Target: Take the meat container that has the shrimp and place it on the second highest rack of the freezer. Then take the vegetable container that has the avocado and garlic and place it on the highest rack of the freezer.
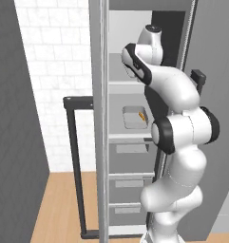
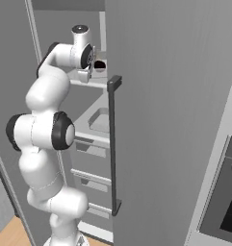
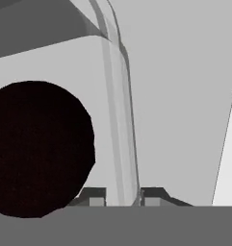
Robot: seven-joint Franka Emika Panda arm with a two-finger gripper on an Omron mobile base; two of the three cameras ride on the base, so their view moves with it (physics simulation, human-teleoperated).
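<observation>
The freezer (image 2: 161,120) stands open, and my arm reaches into its highest rack (image 2: 91,84). There my gripper (image 3: 122,199) straddles the side wall of the light-grey vegetable container (image 3: 118,120), one fingertip pressed to each side of it. The dark avocado (image 3: 38,149) lies in the tray just left of that wall, also seen as a dark lump (image 2: 99,64) beside the hand. The garlic is out of view. One rack lower sits the meat container (image 1: 134,117) with the orange shrimp (image 1: 141,116) in it; the same tray (image 2: 100,121) shows from the other side.
The freezer door with its long black bar handle (image 2: 112,144) hangs open close to the left of my arm. Grey drawers (image 1: 128,178) fill the lower part. A black-glass oven (image 2: 223,206) stands at the far right, and a white brick wall (image 1: 54,71) at the left.
</observation>
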